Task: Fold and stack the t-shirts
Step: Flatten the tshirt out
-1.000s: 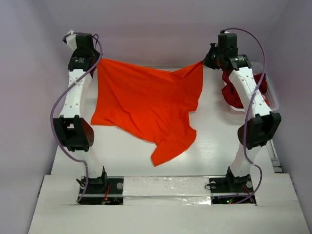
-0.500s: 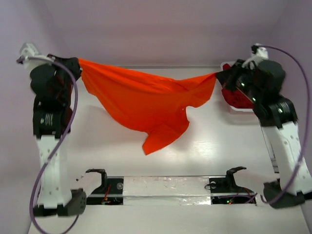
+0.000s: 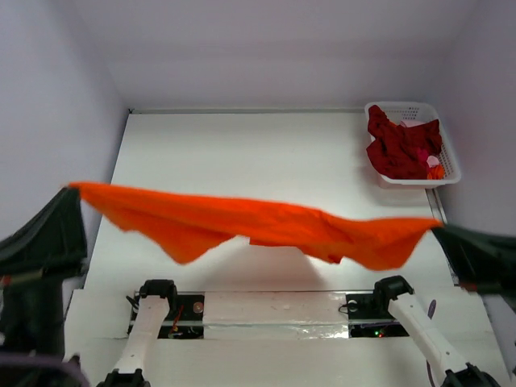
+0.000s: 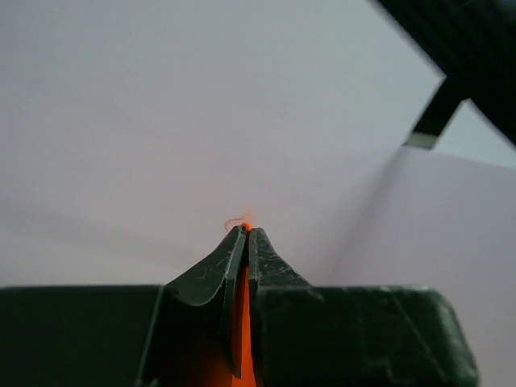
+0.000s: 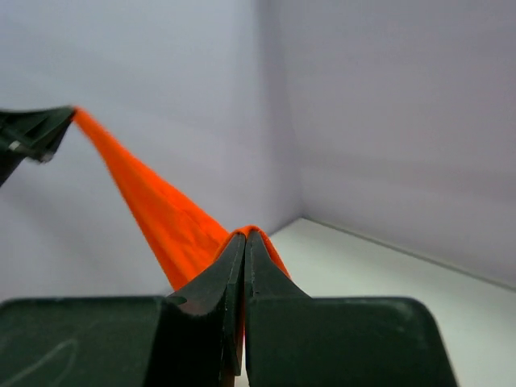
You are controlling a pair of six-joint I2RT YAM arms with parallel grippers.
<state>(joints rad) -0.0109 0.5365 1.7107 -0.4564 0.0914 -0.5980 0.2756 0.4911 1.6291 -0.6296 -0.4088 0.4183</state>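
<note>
The orange t-shirt (image 3: 266,230) is held stretched across the lower half of the top view, lifted above the white table (image 3: 242,149) and sagging along its lower edge. Its left corner is pinched in the left gripper (image 4: 244,232), near the left edge of the frame. Its right corner is pinched in the right gripper (image 5: 244,235), at the lower right. The 2 grippers are kept well apart. Dark red t-shirts (image 3: 399,149) are heaped in the white basket (image 3: 413,107) at the upper right.

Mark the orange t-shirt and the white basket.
orange t-shirt (image 3: 266,226), top external view, middle of the stretched cloth.
white basket (image 3: 407,111), top external view, far wall.
</note>
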